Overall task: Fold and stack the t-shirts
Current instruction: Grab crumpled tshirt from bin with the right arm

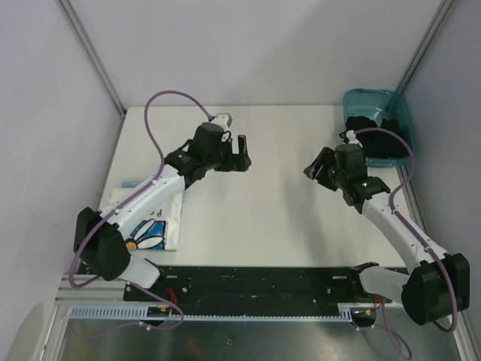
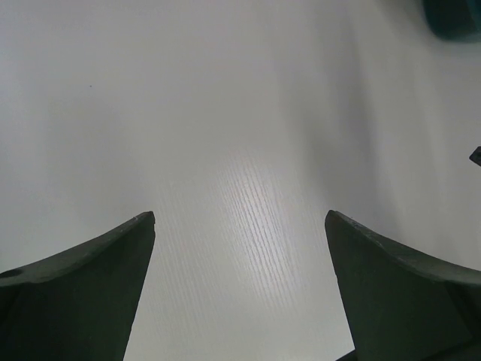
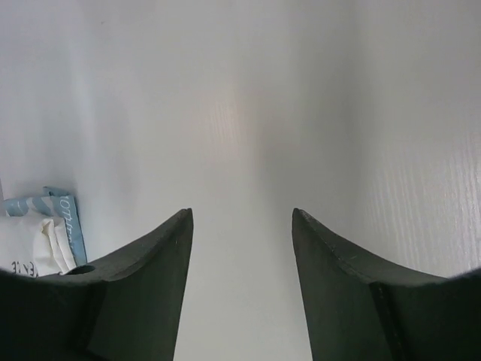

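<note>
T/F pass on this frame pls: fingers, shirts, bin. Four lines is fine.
1. The black shirt sits in the teal bin. True.
2. The left fingers grip the white shirt. False: they are open and empty, and that shirt lies on the table.
3. The right fingers are open with nothing between them. True.
4. The two shirts are stacked. False: they lie apart, at opposite sides.

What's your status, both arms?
Left gripper open, empty. Right gripper open, empty. White tee folded at left edge of table; black tee in teal bin. Nothing in the way.
</note>
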`<action>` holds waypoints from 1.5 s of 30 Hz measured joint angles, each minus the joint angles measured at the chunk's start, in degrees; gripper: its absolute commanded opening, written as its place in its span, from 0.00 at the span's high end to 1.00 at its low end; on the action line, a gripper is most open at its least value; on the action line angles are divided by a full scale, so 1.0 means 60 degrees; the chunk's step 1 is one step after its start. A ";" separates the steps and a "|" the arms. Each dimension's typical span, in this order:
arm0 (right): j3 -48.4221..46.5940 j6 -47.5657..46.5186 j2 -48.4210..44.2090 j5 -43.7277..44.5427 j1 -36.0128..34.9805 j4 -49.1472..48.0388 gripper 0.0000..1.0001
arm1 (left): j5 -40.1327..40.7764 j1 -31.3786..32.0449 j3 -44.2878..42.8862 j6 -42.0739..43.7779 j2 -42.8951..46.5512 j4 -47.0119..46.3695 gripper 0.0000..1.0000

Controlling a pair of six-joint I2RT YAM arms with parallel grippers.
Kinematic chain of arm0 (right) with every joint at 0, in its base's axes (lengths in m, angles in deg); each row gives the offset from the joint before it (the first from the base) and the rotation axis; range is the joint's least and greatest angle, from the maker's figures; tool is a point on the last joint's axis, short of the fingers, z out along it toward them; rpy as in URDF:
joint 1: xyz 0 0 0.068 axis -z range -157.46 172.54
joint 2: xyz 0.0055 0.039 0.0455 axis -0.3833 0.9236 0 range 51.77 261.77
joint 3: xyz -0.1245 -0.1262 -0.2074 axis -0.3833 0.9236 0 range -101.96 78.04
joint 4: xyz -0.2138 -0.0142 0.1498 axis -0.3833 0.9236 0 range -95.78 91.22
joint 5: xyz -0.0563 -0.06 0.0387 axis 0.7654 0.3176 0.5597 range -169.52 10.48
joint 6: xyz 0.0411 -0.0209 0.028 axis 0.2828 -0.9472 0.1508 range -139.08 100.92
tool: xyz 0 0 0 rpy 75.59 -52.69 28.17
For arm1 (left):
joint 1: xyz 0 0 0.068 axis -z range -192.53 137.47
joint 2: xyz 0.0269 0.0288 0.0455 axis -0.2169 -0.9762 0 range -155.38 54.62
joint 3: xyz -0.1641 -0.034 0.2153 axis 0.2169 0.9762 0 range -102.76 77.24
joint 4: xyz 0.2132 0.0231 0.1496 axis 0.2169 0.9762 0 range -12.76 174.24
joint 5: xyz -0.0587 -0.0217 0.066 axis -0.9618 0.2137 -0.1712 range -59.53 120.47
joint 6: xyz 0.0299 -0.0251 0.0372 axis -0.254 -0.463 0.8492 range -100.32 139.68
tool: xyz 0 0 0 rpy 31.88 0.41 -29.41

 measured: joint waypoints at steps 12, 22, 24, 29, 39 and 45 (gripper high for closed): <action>-0.0736 -0.0178 0.0372 0.0382 0.0215 0.0160 0.35 | -0.0182 0.0000 0.0025 0.0229 0.0026 -0.0029 0.01; -0.3694 -0.0696 0.3249 0.1144 0.3016 0.0444 0.28 | -0.0838 0.0000 0.0280 0.0302 0.0051 -0.0138 0.01; -0.4200 -0.0729 0.3891 0.1311 0.3625 0.0441 0.27 | -0.0984 0.0000 0.0317 0.0299 0.0051 -0.0138 0.01; -0.5176 -0.0747 0.5231 0.1636 0.4561 0.0627 0.24 | -0.1337 0.0000 0.0317 0.0295 0.0029 -0.0149 0.01; -0.8892 -0.0936 0.8703 0.2419 0.4936 0.1712 0.21 | -0.1672 0.0000 0.0168 0.0266 -0.0561 -0.0146 0.01; -1.0808 -0.0929 1.0641 0.2765 0.4932 0.2361 0.21 | -0.1679 -0.0015 0.0051 0.0302 -0.0692 -0.0153 0.01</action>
